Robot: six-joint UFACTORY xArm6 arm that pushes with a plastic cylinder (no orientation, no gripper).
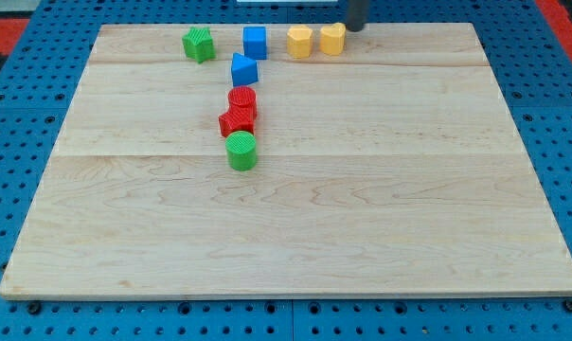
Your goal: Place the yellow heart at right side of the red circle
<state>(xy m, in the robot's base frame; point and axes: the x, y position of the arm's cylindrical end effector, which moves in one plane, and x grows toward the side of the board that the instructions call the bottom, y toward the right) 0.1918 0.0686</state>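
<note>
The yellow heart [332, 39] sits near the board's top edge, right of the middle. The red circle [242, 98] lies lower and to the left, in a short column of blocks. My tip [354, 28] comes down from the view's top. It stands just to the upper right of the yellow heart, very close to it or touching it. The rod's upper part is cut off by the view's top.
A yellow hexagon [299, 42] sits just left of the heart. A blue square [255, 42] and a green star [199, 44] lie further left. A blue block [243, 69] sits above the red circle. A red star [237, 120] and a green circle [241, 151] sit below it.
</note>
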